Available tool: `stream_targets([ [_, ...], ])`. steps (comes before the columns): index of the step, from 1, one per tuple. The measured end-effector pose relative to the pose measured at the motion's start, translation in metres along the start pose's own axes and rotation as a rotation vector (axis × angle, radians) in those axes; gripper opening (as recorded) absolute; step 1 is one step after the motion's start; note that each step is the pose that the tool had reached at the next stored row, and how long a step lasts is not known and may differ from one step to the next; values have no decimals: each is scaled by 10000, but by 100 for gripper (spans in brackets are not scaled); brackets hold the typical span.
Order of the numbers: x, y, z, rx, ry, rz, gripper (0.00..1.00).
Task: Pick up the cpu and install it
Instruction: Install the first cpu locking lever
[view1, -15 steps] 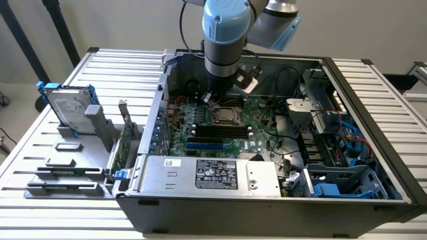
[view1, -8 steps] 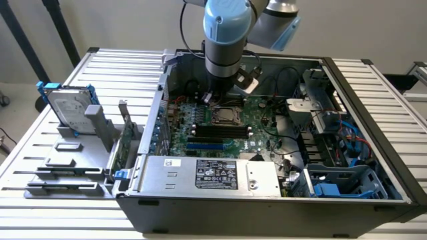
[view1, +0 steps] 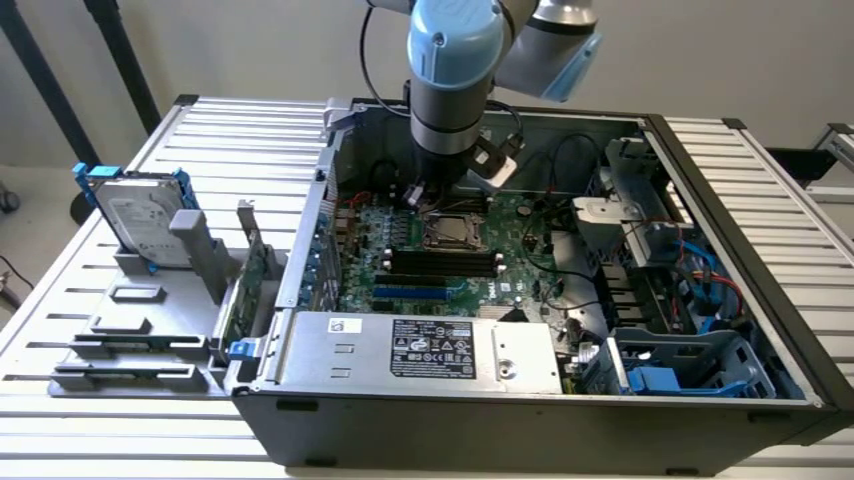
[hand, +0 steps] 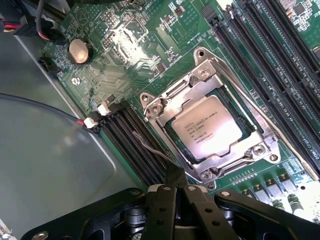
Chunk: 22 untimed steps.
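The cpu (hand: 210, 127), a flat square chip with a dull silver top and printed text, lies seated in the metal socket frame (hand: 200, 65) on the green motherboard (hand: 125, 75). In the exterior view the cpu (view1: 462, 232) sits mid-board inside the open computer case. My gripper (hand: 175, 174) is shut with nothing between its fingers, its black tip hanging just beside the socket's edge and apart from the chip. The exterior view has the gripper (view1: 427, 192) low inside the case, just behind the socket.
A silver hard drive with blue rails (view1: 140, 215) and a green circuit card (view1: 247, 280) stand in a grey holder at the exterior view's left. Black memory slots (view1: 441, 262), the power supply (view1: 427, 350), cables (view1: 574, 160) and case walls (view1: 320, 200) surround the socket.
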<state>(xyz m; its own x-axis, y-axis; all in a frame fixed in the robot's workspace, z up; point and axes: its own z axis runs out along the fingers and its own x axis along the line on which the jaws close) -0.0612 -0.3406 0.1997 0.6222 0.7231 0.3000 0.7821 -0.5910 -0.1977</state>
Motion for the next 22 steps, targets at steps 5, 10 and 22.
stream_targets([
  [5, 6, -6, 4, 13, -10, 14, 11],
  [10, 19, 10, 8, 15, -12, 15, 11],
  [22, 51, 61, 27, 6, -22, 15, 11],
])
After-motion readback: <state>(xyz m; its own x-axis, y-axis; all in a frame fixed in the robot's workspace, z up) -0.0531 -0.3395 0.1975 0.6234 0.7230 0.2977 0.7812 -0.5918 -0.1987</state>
